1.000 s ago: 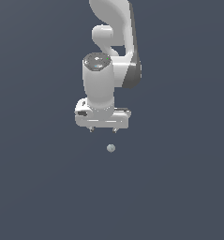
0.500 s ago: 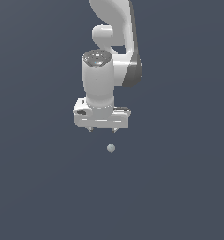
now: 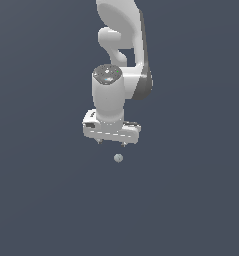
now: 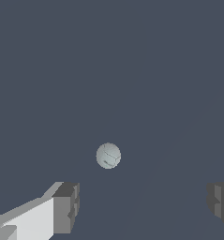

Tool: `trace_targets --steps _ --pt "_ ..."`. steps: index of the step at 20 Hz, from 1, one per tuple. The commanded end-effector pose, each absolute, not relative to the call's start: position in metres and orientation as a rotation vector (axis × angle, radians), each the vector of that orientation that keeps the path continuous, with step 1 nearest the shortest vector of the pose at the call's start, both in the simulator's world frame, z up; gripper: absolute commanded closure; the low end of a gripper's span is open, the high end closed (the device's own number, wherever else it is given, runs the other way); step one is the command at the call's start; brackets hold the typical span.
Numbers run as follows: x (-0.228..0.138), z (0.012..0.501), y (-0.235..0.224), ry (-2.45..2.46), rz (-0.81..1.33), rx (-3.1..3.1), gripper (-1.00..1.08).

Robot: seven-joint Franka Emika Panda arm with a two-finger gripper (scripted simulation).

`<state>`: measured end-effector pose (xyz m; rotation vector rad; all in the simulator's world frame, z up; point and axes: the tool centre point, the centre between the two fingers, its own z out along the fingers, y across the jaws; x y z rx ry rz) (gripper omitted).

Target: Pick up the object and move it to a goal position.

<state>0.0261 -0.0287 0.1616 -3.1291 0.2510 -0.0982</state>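
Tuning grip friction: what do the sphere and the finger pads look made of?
Sphere: pale grey-blue, smooth matte, faint crack-like lines; perhaps stone or ceramic, hard to say in a render. Finger pads: dull grey, blocky, matte, rubber-like. Gripper body: plain white, plastic-looking.

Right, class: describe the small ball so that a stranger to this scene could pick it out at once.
Find the white robot arm and follow it down to its tool. Just beneath, apart from the open fingertips, sits the ball: a tiny, smooth, pale grey-blue sphere, the only round loose thing against the dark background.
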Motion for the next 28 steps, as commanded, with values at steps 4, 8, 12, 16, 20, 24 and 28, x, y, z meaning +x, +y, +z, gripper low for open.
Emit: trace_targets --steps 4,8,12,16,20,24,28 --pt "0.027 0.135 -0.020 0.416 -0.068 -3.108 -0.92" --pt "0.027 0.112 -0.014 0.556 -0.043 -3.086 -0.92" --pt "0.026 0.094 -0.008 0.665 -0.024 -3.066 -0.92" --pt "0.025 0.081 -0.005 0.743 -0.010 -3.050 -0.92" --pt "0.024 0.074 -0.003 0.789 -0.003 -3.040 -0.92" --pt "0.024 0.071 -0.002 0.804 0.000 -3.037 -0.92" --pt "0.024 0.068 -0.002 0.798 0.000 -3.039 -0.92"
